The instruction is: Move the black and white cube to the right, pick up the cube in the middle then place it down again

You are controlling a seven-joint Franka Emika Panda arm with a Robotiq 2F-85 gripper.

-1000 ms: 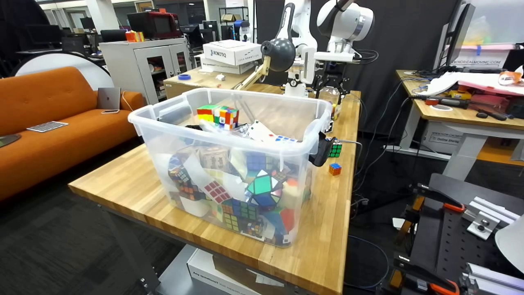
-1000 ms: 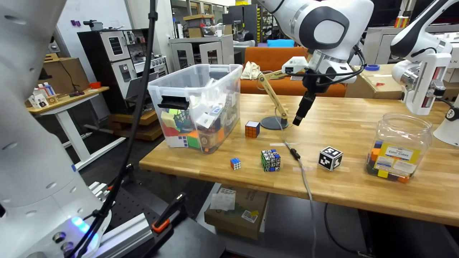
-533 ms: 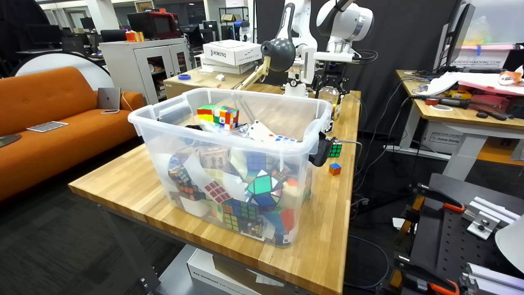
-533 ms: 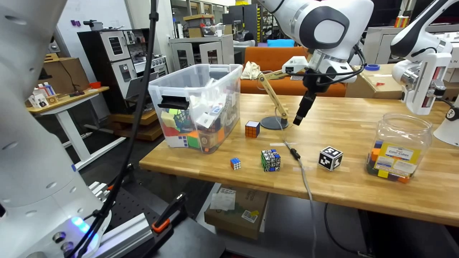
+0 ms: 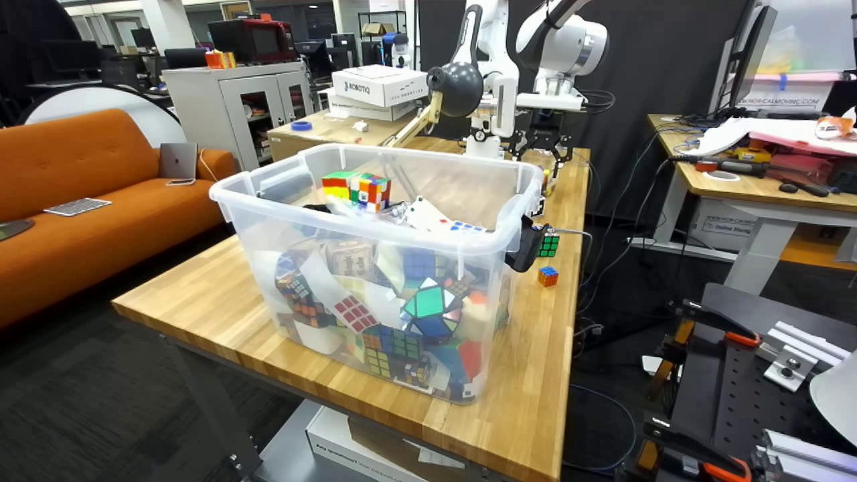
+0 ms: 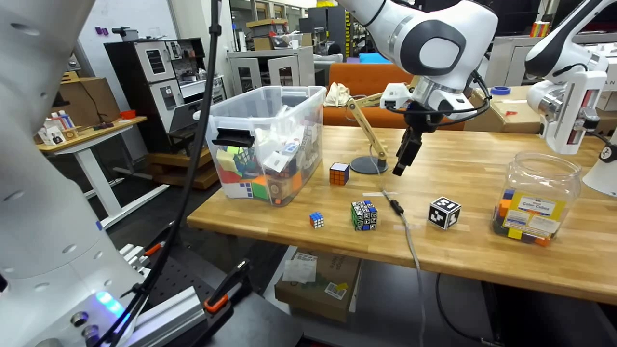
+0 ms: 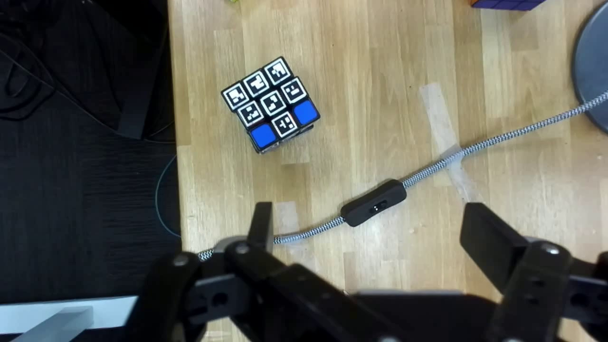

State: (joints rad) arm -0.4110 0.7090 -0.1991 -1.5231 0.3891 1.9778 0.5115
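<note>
Black-and-white cube (image 6: 444, 212), block-patterned on its visible faces; sits on the wooden table (image 6: 467, 253), between the grey cord (image 6: 409, 241) and the clear jar (image 6: 544, 178), apart from both, in an exterior view; tagged puzzle cube (image 7: 273, 102), nine tiles facing up, seven bearing white-on-black marks, two corners blue, one outer row slightly out of line; stands near the table edge, between the small multicoloured cube (image 6: 316, 220) and the black cord switch (image 7: 374, 203); hand (image 7: 370, 230), single, fingers spread wide apart, gripping nothing; hangs above the table, tips downward, with cord and switch showing between the fingers in the wrist view; orange-sided cube (image 6: 339, 176), white on top, just beside the round lamp base (image 6: 365, 166); plastic bin (image 6: 231, 121), clear, black-handled, loaded with puzzle cubes and other articles; stands at the table's end; jar, as above, yellow-labelled, coloured pieces at its bottom.
</note>
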